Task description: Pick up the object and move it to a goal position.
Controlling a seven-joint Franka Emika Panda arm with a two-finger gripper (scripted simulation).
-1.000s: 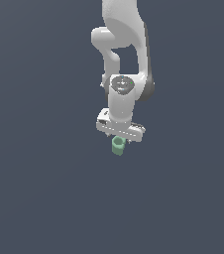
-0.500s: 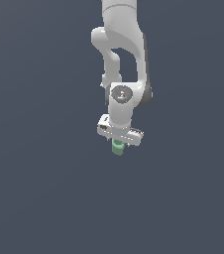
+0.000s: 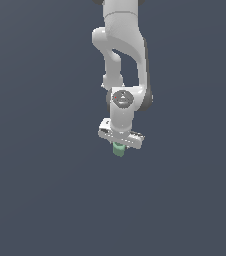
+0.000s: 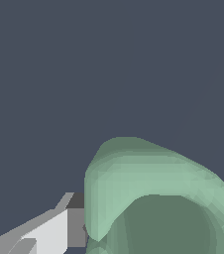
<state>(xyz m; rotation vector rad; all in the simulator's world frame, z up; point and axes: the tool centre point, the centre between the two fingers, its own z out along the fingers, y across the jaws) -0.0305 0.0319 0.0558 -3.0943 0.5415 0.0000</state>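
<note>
Exterior view, arm pose: the white arm (image 3: 120, 45) comes down from the top edge, bends at a joint with a round grey cap (image 3: 121, 99), and points its wrist straight down; the hand's crossbar is tilted, lower toward the exterior view's right.
Exterior view, claw: the claw (image 3: 119, 148) points down, closed on the object from both sides; the fingers are mostly hidden behind the hand and cannot be made out singly.
Exterior view, object: the object (image 3: 118, 149), pale mint green, sits directly under the claw and pokes out below the crossbar, its long axis roughly vertical with a slight lean.
Exterior view, writing: none legible; only a tiny red mark on the joint cap, too small to read.
Wrist view, claw: one white and grey finger (image 4: 49, 230) touches the object's outer wall; the other finger is out of frame.
Wrist view, object: the object (image 4: 129, 173) fills the lower right of the frame close to the camera, its hollow opening (image 4: 168, 225) facing the lens, so its axis runs along the claw's reach.
Wrist view, writing: none.
</note>
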